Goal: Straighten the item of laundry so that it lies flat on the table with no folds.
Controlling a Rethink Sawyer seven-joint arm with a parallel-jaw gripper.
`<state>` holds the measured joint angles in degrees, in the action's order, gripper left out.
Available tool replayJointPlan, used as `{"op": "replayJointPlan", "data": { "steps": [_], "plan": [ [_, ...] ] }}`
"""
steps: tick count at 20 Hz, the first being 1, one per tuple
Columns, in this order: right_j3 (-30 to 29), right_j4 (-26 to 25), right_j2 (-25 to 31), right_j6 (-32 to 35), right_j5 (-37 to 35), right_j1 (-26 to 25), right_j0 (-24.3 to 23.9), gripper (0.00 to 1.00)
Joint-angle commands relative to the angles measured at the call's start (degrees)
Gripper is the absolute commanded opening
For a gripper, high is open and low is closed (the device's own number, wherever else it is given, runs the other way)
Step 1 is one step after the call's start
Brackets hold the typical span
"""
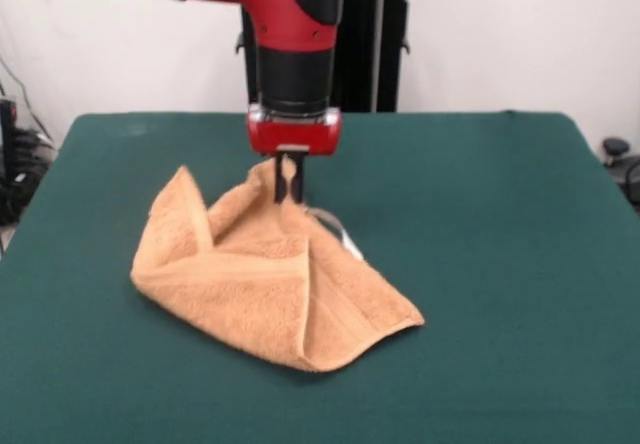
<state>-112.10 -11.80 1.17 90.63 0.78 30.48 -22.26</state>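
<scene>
The orange-tan towel [265,284] lies crumpled and folded on the dark green table [500,264], left of centre. Its far edge is pulled up into a peak. My gripper [288,186] hangs from the red and black arm right at that peak, with its fingers [281,184] shut on the towel's raised far edge. The towel's near corner points toward the front right. A small white tag [340,234] shows at the towel's right side, behind the fold.
The robot's black pedestal [375,44] stands at the table's far side. Cables and dark gear [15,164] sit off the table's left edge, and a dark object [620,159] off its right edge.
</scene>
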Motion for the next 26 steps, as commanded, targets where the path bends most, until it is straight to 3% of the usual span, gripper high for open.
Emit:
{"op": "replayJointPlan", "data": {
  "steps": [1,6,11,15,17,21,26],
  "plan": [
    [-14.88,12.06,5.88,22.21,-10.91,4.26,4.8,0.0],
    [-17.87,17.03,9.15,22.22,-9.62,5.41,4.96,0.0],
    [-17.37,18.25,12.84,21.05,-7.29,3.18,3.2,0.0],
    [-16.98,18.79,19.93,19.74,-7.16,1.46,-0.93,0.0],
    [-16.69,19.06,21.62,19.06,-8.84,3.02,-1.66,0.0],
    [-16.24,20.42,19.63,18.56,-15.27,10.61,0.24,0.0],
    [-10.4,16.51,7.23,13.64,-22.34,17.96,5.15,0.0]
  ]
}}
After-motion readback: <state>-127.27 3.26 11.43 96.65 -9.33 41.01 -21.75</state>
